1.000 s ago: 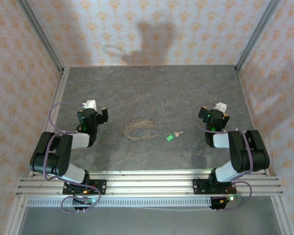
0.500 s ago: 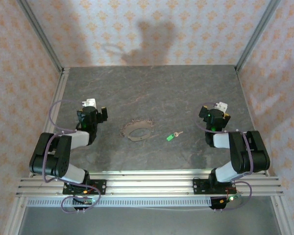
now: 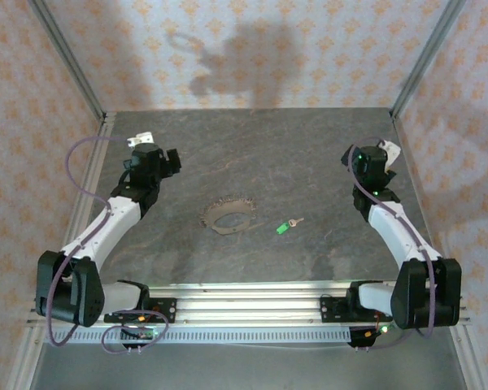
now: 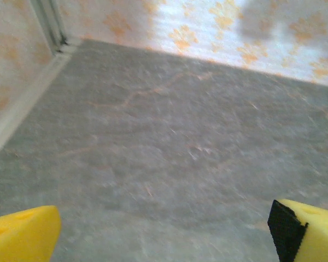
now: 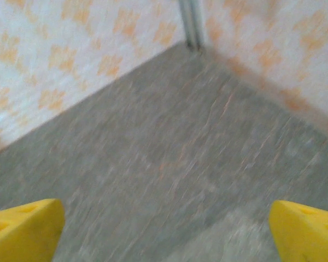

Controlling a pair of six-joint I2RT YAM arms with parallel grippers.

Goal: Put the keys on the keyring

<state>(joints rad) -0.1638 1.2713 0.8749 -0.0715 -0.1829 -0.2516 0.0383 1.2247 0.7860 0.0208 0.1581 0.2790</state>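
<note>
The keyring (image 3: 226,216), a thin grey-brown loop with a bumpy rim, lies flat on the dark table near its middle. The key (image 3: 286,225), tiny with a green head and a short silvery blade, lies just right of the ring and apart from it. My left gripper (image 4: 164,234) hovers over bare table to the ring's far left, its yellow fingers (image 4: 22,237) spread wide with nothing between them. My right gripper (image 5: 167,229) is far right of the key, jaws wide apart and empty. Both wrist views are blurred and look toward the back wall.
Patterned walls with metal corner posts (image 3: 65,61) close the table (image 3: 260,154) on the left, back and right. An aluminium rail (image 3: 244,305) carrying both arm bases runs along the near edge. The left arm's purple cable (image 3: 77,162) loops beside it.
Both arms have stretched out from their folded poses, lifting the grippers higher above the table. The keyring and key have not moved.
</note>
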